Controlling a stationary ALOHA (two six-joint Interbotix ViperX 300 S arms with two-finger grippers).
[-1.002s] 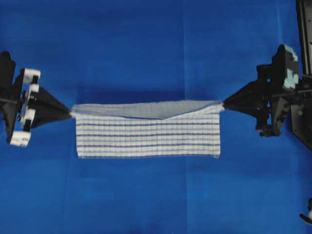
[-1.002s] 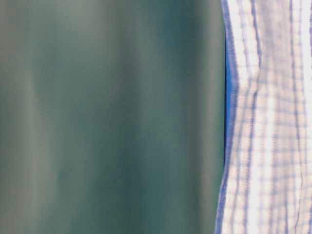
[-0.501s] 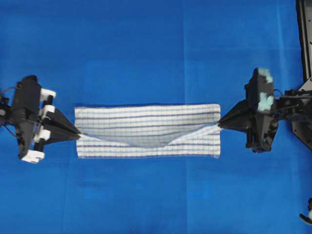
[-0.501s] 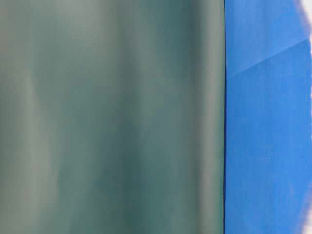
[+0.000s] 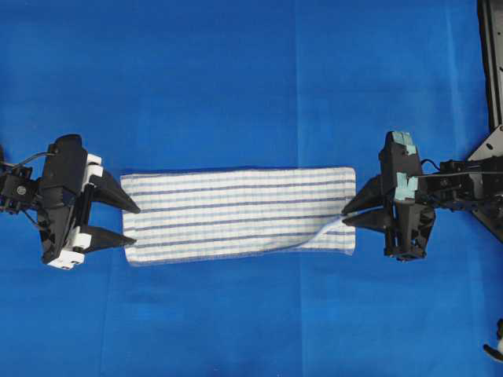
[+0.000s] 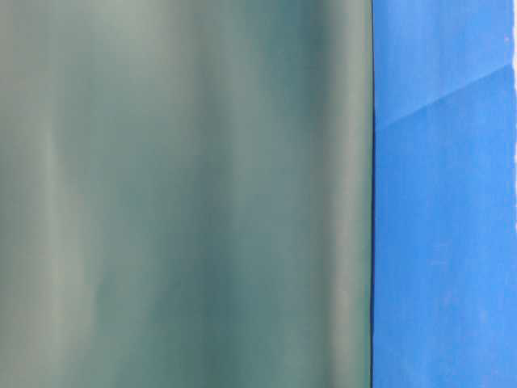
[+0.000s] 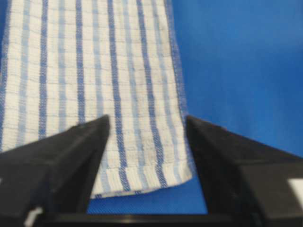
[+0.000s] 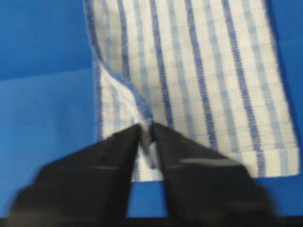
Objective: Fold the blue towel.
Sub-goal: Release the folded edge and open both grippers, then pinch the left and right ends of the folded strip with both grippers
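Observation:
The blue towel (image 5: 236, 212), white with thin blue stripes, lies folded into a long flat band across the middle of the overhead view. My left gripper (image 5: 134, 225) stands open at its left end, and the left wrist view shows the fingers (image 7: 85, 142) astride the towel's corner (image 7: 142, 161) without gripping it. My right gripper (image 5: 343, 217) is at the right end with its jaws slightly parted. A raised fold of the towel's corner (image 8: 144, 120) still stands between the right gripper's (image 8: 147, 130) tips.
The plain blue table covering (image 5: 236, 78) spreads all around the towel. A black frame (image 5: 491, 47) runs along the right edge. The table-level view holds a blurred grey-green surface (image 6: 186, 194) and a strip of blue covering (image 6: 444, 202).
Both grippers carried the towel's upper layer toward the near edge and laid it down. Both jaws went from shut to parted, and the left corner now lies free.

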